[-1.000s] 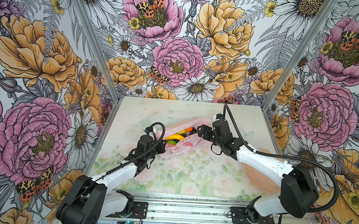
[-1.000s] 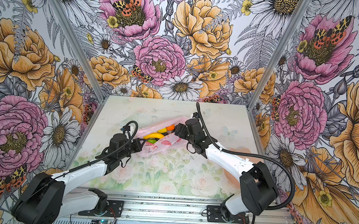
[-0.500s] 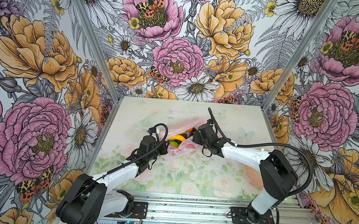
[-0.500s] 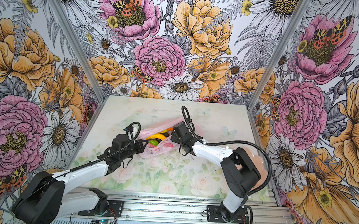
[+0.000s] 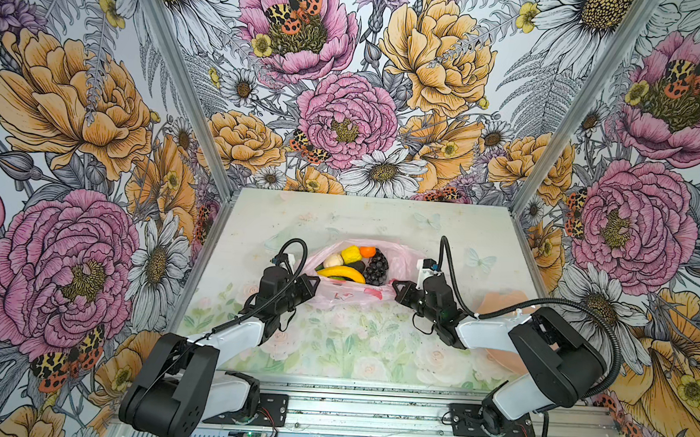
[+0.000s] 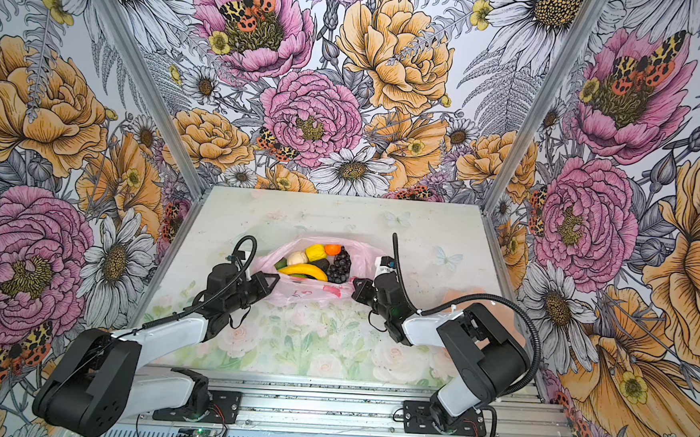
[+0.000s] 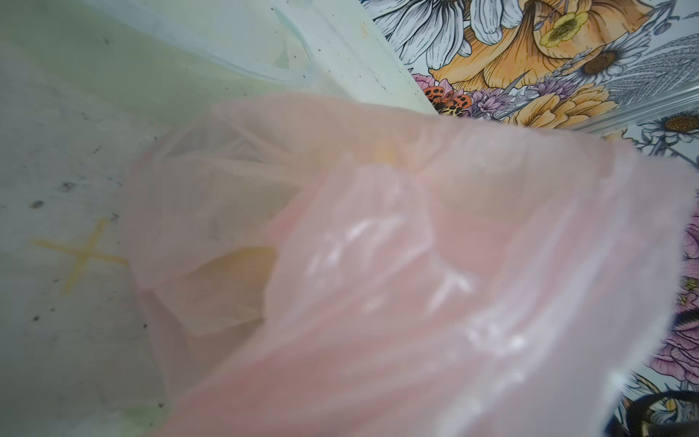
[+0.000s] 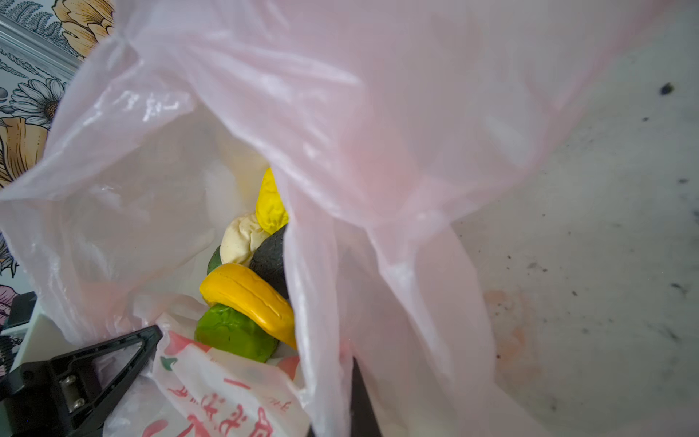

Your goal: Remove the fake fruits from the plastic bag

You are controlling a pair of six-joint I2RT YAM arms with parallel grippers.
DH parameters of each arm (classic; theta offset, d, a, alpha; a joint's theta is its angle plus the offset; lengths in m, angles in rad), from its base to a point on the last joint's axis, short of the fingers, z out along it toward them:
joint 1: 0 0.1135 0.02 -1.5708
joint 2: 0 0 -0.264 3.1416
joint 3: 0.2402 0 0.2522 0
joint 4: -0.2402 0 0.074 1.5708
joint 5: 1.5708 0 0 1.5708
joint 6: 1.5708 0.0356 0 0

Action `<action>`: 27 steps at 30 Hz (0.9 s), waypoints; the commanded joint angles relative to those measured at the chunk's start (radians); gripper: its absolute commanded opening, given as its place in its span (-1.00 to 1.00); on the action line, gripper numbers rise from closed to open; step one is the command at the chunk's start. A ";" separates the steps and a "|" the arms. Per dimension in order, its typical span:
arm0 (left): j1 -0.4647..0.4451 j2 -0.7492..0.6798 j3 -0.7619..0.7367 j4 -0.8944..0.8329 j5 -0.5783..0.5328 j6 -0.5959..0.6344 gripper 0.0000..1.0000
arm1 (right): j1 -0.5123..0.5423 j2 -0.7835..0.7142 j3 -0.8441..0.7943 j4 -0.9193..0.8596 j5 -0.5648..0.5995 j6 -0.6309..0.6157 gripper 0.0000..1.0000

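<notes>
fake fruits (image 5: 351, 265) are all inside the plastic bag (image 5: 347, 300), which sits mid-table toward the back wall with its mouth gaping upward. in both top views we see the banana (image 5: 341, 273) lying across the front of the pile, with the grape bunch (image 5: 376, 269) beside it and the orange (image 5: 367, 252) behind.

the right gripper (image 5: 396, 287) is at the bag's right edge, jaws pinched tight on the pink film; its wrist view shows that film draped right over the claw. the left gripper (image 5: 315, 284) is pressed against the bag's left edge, but plastic smothers its wrist camera, so we cannot tell whether its jaws are clamping or parted.

we judge this to be the opening step: the mouth is spread between the two claws and nothing is out yet. the next move calls for one claw to hold the rim while the other reaches in. the banana on top looks the easiest first pick. we'd watch that thin film, since it could sag shut or get caught in the jaws along with a fruit.
</notes>
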 commanded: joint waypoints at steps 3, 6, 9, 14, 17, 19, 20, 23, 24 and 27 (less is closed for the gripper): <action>0.017 -0.055 0.033 -0.116 -0.020 -0.015 -0.41 | -0.020 0.091 -0.040 0.247 0.014 0.052 -1.00; -0.053 -0.145 0.105 -0.332 -0.155 0.046 0.00 | -0.008 0.092 -0.017 0.226 0.008 0.041 -1.00; -0.152 -0.213 0.202 -0.566 -0.387 0.101 0.33 | 0.005 0.067 -0.002 0.176 0.028 0.014 -1.00; -0.178 -0.176 0.335 -0.751 -0.574 0.126 0.57 | 0.013 0.040 -0.010 0.135 0.058 -0.017 -1.00; -0.181 -0.071 0.421 -0.759 -0.536 0.164 0.59 | 0.014 0.049 -0.006 0.132 0.045 -0.023 -1.00; -0.184 0.012 0.476 -0.771 -0.511 0.175 0.58 | 0.017 0.052 -0.002 0.132 0.035 -0.026 -1.00; -0.186 0.052 0.505 -0.779 -0.502 0.177 0.55 | 0.019 0.051 0.001 0.131 0.030 -0.028 -1.00; -0.201 0.120 0.561 -0.789 -0.454 0.172 0.47 | 0.018 0.043 -0.003 0.146 0.012 -0.028 -1.00; -0.215 0.134 0.578 -0.792 -0.459 0.174 0.47 | 0.017 0.040 -0.003 0.144 0.007 -0.028 -1.00; -0.232 0.163 0.604 -0.805 -0.486 0.190 0.52 | 0.017 0.033 -0.002 0.135 -0.004 -0.035 -1.00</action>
